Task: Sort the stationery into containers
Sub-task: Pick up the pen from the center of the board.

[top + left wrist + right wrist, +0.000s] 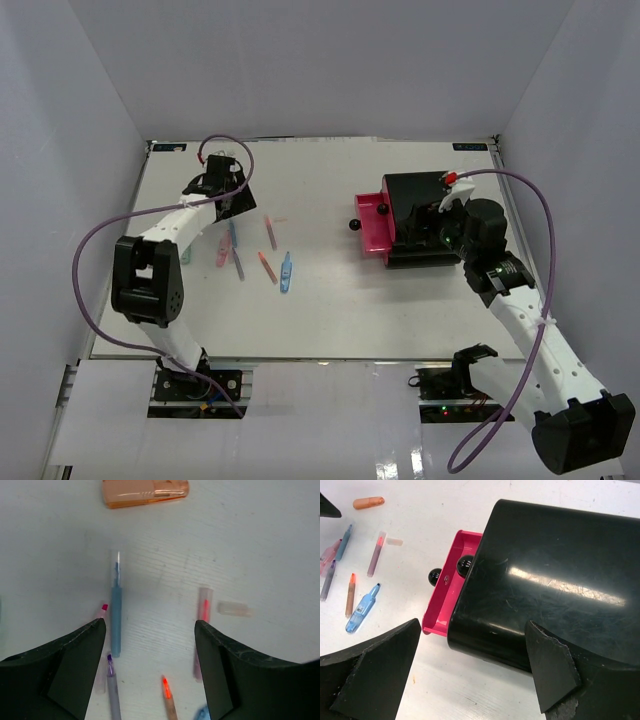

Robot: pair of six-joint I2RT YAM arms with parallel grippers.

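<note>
The stationery lies scattered left of centre. Under my left gripper (150,625) are a grey-blue pen (116,620), a pink pen (202,625), a salmon pen (168,696), a grey pen with a purple tip (113,692) and a clear cap (234,609). That gripper (233,208) hovers open above them, holding nothing. An orange piece (145,491) lies beyond. The light-blue piece (287,272) lies nearest the middle. The black cabinet (425,205) has one magenta-pink drawer (372,225) pulled out. My right gripper (474,625) stands open over the cabinet's (545,580) near edge.
Round black knobs (435,576) show at the drawer (447,592) fronts. White walls close in the table (330,320) at the back and on both sides. Purple cables loop over each arm.
</note>
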